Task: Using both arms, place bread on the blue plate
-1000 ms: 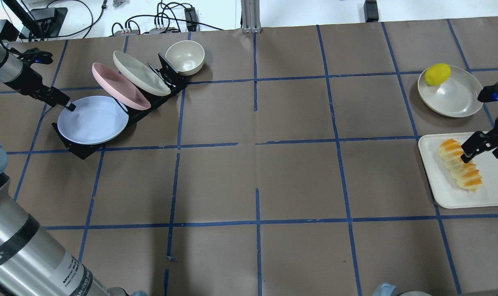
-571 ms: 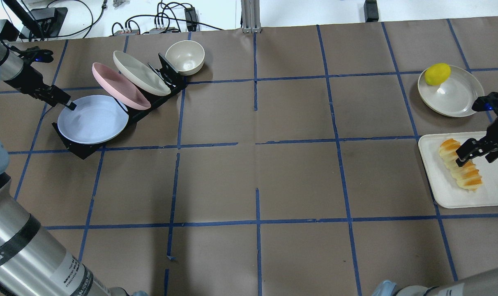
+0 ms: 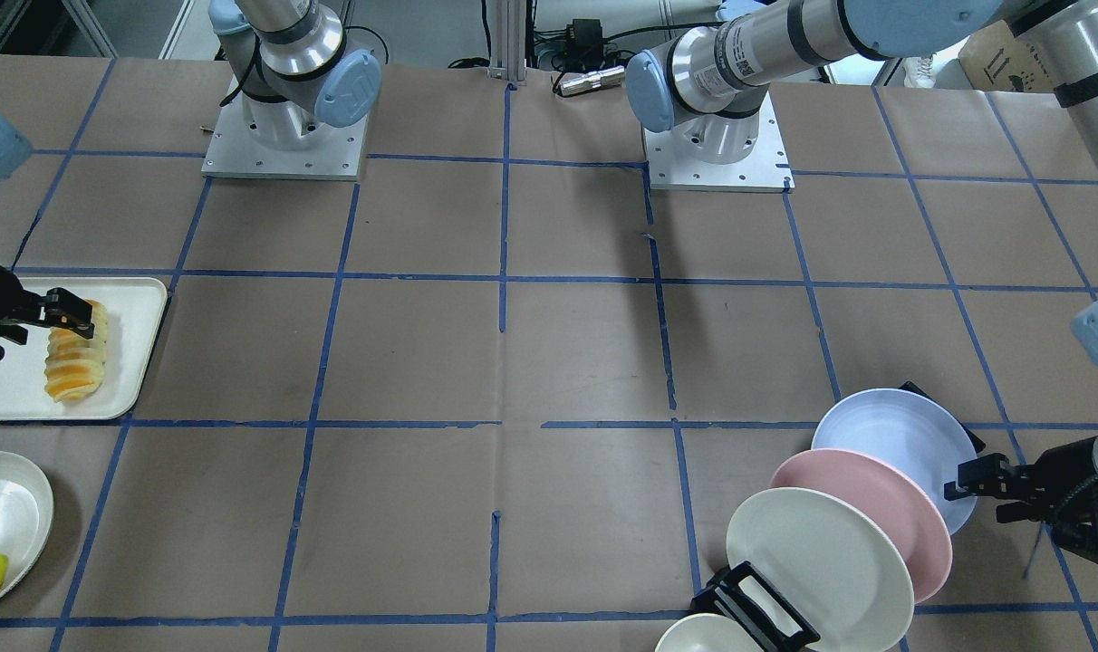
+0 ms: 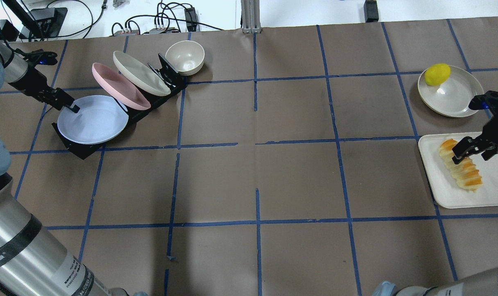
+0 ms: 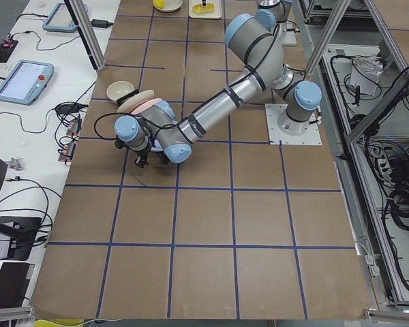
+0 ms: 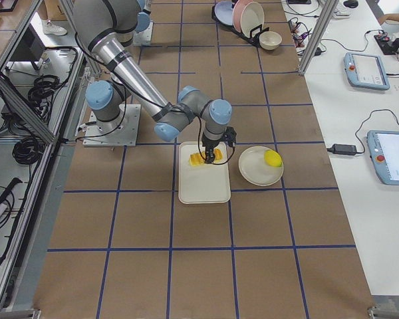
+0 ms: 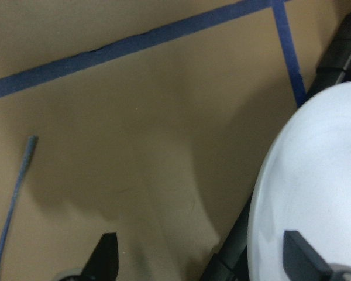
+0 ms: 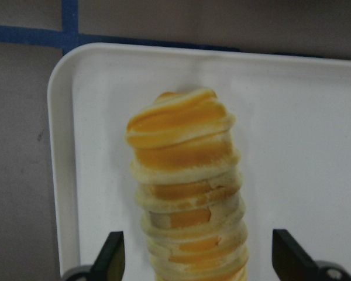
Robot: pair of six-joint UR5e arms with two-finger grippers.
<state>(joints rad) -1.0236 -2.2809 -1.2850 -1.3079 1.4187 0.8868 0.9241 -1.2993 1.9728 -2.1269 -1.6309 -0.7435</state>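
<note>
Our right gripper (image 8: 193, 257) is spread wide, and the bread (image 8: 187, 175) lies between its fingers on the tray (image 8: 316, 146) just beneath. We judge the loaf light, soft and easily crushed, so we would pinch it gently across its middle ridges. Our left gripper (image 7: 202, 257) is also spread, straddling the rim of the plate (image 7: 316, 187), which looks stiff and slick.

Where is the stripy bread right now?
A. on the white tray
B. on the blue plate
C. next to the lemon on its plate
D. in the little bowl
A: the bread lies flat on the white tray, not on any plate.
</note>
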